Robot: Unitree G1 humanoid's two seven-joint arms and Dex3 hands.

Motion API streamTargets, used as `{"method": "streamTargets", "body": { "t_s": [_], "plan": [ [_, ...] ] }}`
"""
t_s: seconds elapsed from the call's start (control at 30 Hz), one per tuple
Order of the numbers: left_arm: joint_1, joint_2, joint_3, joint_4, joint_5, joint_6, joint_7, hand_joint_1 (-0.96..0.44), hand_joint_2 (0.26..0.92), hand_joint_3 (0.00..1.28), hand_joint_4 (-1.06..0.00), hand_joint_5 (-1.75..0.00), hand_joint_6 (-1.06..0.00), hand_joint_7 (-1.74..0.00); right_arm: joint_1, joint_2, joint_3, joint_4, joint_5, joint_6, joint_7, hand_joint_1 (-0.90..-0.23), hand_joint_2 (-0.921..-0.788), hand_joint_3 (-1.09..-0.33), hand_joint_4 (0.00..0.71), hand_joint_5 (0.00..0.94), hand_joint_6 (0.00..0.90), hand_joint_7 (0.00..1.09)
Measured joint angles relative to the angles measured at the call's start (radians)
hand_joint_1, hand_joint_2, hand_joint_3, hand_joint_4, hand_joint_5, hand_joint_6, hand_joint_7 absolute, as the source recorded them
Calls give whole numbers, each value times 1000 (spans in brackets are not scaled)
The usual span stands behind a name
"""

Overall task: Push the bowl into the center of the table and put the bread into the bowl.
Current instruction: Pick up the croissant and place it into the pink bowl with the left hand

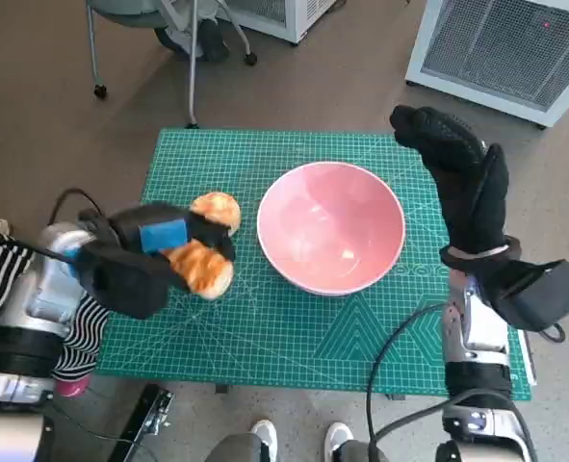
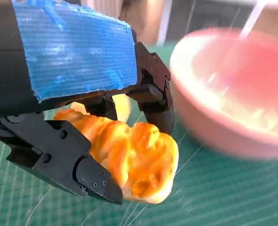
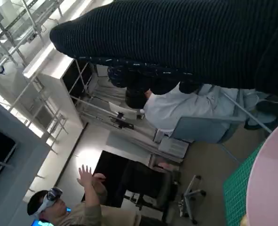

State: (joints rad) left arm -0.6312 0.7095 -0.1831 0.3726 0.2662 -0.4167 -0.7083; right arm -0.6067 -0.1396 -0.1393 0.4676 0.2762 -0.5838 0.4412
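While the left hand (image 1: 135, 258) grips one of two breads (image 1: 199, 269), one bowl (image 1: 330, 227) sits beside.

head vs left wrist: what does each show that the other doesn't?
Head view only: the right hand raised beside the bowl holding nothing, the whole green cutting mat, a second bread roll behind the left hand, floor, chair legs and a person's shoes.

Left wrist view only: close up, black fingers closed on the glazed bread.

Both: the blue-taped left hand holding bread beside the empty pink bowl, plus the mat.
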Motion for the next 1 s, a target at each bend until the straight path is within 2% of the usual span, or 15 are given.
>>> {"method": "streamTargets", "body": {
  "t_s": [0.33,0.47,0.63,0.77,1.0],
  "plan": [
    [-48,-8,36,-98,-44,67,-8,1,920,96,-683,-1218,-566,-1183,0,-1,-4,3,5,0,5,-715,-921,-693,173,3,62,427],
    [-106,-75,41,-155,-52,151,6,1,920,102,-672,-1220,-559,-1201,0,-3,-13,6,18,0,9,-713,-921,-693,176,4,63,429],
    [-213,-161,37,-189,-57,185,55,1,920,91,-680,-1209,-576,-1185,-1,6,-10,6,32,1,15,-708,-921,-692,178,5,64,430],
    [-280,-211,14,-163,-43,175,85,1,920,81,-687,-1203,-593,-1163,0,5,-13,6,35,1,18,-707,-921,-691,178,4,65,430],
    [-360,-295,-81,13,7,108,94,0,920,85,-684,-1207,-588,-1166,11,-1,-17,-3,36,3,18,-705,-921,-689,176,3,67,430]
  ]
}}
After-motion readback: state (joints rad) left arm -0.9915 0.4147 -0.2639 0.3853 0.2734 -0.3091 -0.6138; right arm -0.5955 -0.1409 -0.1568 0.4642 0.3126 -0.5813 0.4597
